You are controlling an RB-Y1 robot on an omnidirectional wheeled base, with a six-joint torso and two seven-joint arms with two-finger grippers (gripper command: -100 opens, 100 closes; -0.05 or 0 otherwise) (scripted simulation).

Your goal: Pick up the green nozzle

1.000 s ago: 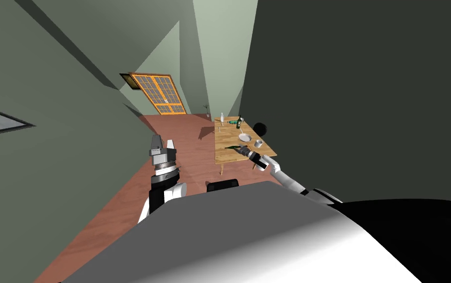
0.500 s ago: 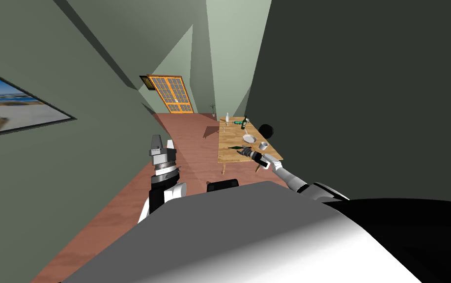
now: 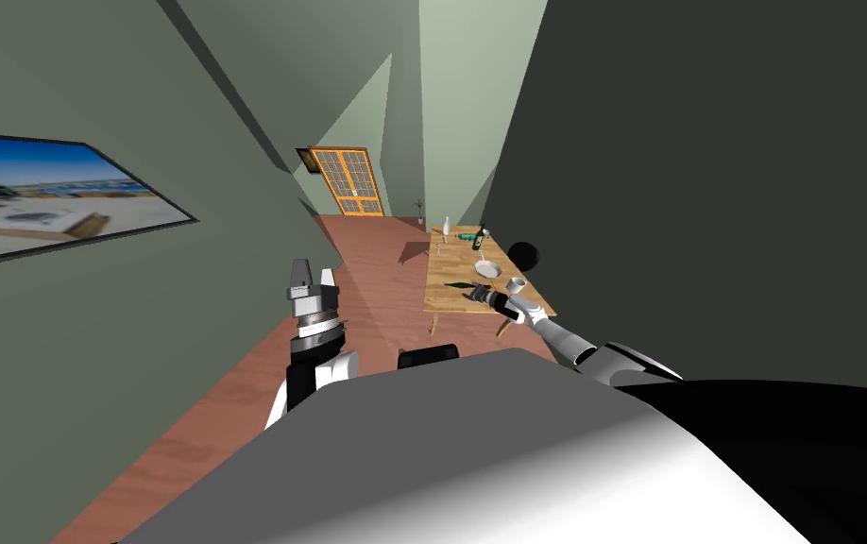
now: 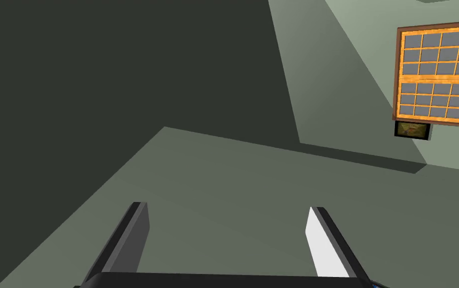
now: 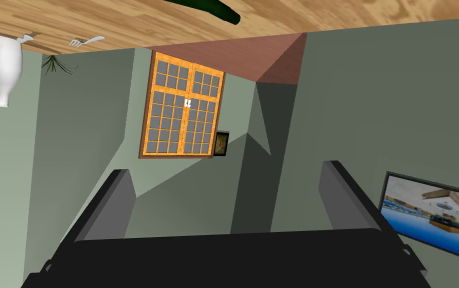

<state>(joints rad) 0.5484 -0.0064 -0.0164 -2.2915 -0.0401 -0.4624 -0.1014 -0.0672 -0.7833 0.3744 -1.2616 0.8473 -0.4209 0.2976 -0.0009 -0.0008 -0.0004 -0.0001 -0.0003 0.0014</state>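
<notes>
A dark green, elongated nozzle (image 3: pixel 456 285) lies on the wooden table (image 3: pixel 450 300) near its front edge. In the right wrist view its tapered dark green end (image 5: pixel 212 9) shows against the tabletop (image 5: pixel 323 15), beyond my fingers. My right gripper (image 3: pixel 472 295) reaches over the table just beside the nozzle, and in its own view the gripper (image 5: pixel 228 200) is open with nothing between the fingers. My left gripper (image 3: pixel 312 276) is raised over the floor, left of the table, and stands open (image 4: pixel 228 225) and empty.
Farther back on the table are a white cup (image 3: pixel 517 283), a white plate (image 3: pixel 487 267), a dark bottle (image 3: pixel 480 240), a teal item (image 3: pixel 467 236) and a white bottle (image 3: pixel 446 227). A black round object (image 3: pixel 522 254) sits against the dark wall. An orange door (image 3: pixel 353 179) closes the corridor.
The whole head view has shifted, so I have turned or moved: the framed picture on the left wall has slid into view. My right gripper has edged slightly closer to the nozzle.
</notes>
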